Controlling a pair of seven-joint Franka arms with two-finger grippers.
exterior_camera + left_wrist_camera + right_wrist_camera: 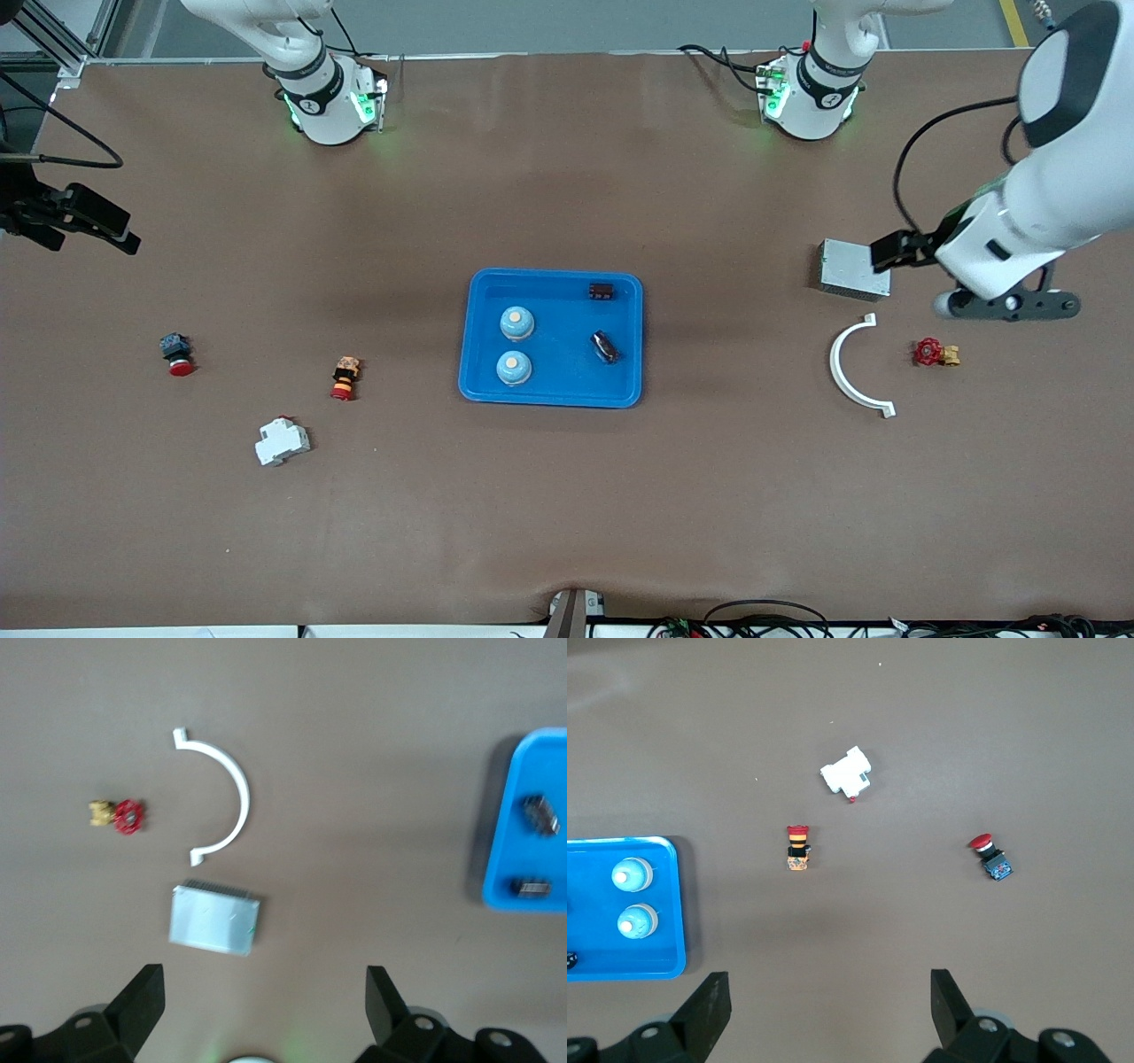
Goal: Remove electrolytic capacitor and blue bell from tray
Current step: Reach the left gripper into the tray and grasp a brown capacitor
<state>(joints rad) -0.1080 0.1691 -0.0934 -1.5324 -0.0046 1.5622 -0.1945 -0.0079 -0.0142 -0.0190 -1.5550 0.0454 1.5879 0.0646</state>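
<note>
I see the right hand [84, 226] up over the bench [567, 496] at the right arm's end, fingers [709, 1001] spread wide w/ nothing between them; near it on the bench sit a red pushbutton [176, 353], an orange switch [345, 378] & a white breaker [282, 441]. Mid-bench, the blue tray [551, 398] holds 2 bells [516, 322] on the side toward the right arm, plus a dark capacitor [605, 346] & a small black part [601, 291]. The left hand [899, 251] hangs over the grey metal block [846, 270], also wide open & empty, w/ the white arc [849, 377] & red valve [935, 354] close by.
</note>
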